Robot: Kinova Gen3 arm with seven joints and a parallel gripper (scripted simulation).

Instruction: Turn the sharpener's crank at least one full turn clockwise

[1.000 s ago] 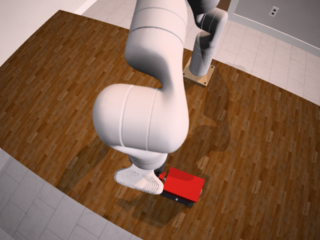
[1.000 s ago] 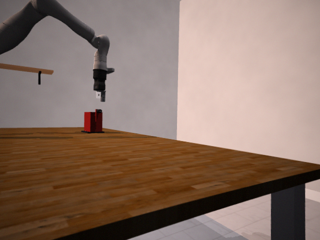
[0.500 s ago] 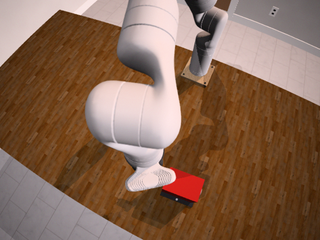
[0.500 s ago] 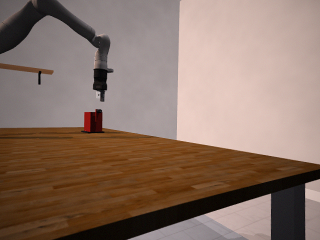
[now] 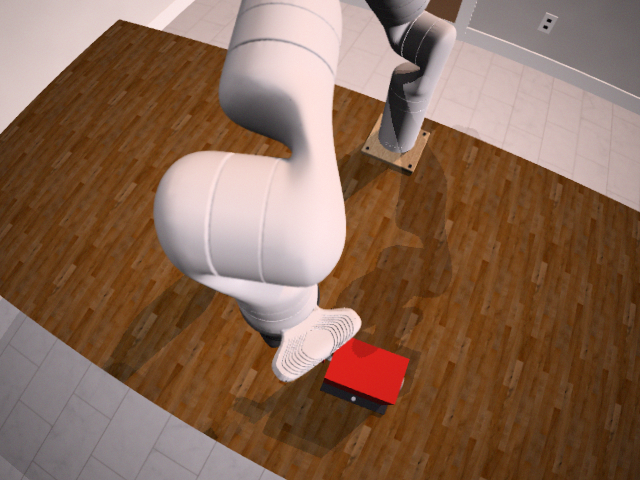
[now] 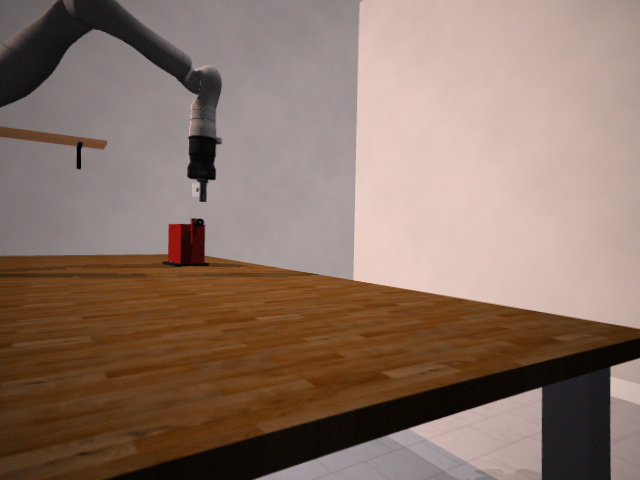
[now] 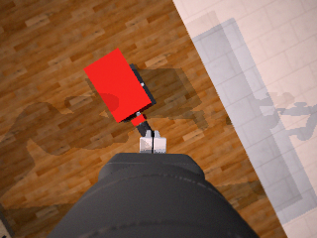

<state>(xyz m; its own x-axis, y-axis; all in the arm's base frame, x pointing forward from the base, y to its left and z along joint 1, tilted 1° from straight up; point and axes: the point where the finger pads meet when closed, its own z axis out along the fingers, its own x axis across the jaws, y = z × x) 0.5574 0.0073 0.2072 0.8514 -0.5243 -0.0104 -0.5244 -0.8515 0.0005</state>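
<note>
Top view: the red sharpener [image 5: 368, 373] [image 6: 179, 243] [image 7: 118, 85] is seen standing on the wooden table [image 5: 516, 289] [image 6: 330, 330] [image 7: 45, 45], its dark lower part exposed along one long side, a small pale dot set in it. The sharpener's crank side is largely covered by the arm [image 5: 248, 222] [image 6: 134, 36], whose wrist is bent beside the sharpener. The arm's wooden base plate [image 5: 413, 160] is placed well apart from the sharpener.

Exterior view: the sharpener is found upright on a thin black foot. The crank [image 6: 192, 230] [image 7: 139, 120] is raised along the sharpener's near side, its dark knob at about the sharpener's top edge. The gripper [image 6: 202, 200] [image 7: 152, 138] is held above the sharpener, pointed down, with a gap left between fingertips and knob.

Wrist view: the gripper's fingers are pressed together, nothing pinched. The crank's dark knob is partly overlapped by the fingertips, beyond the sharpener's short end.
</note>
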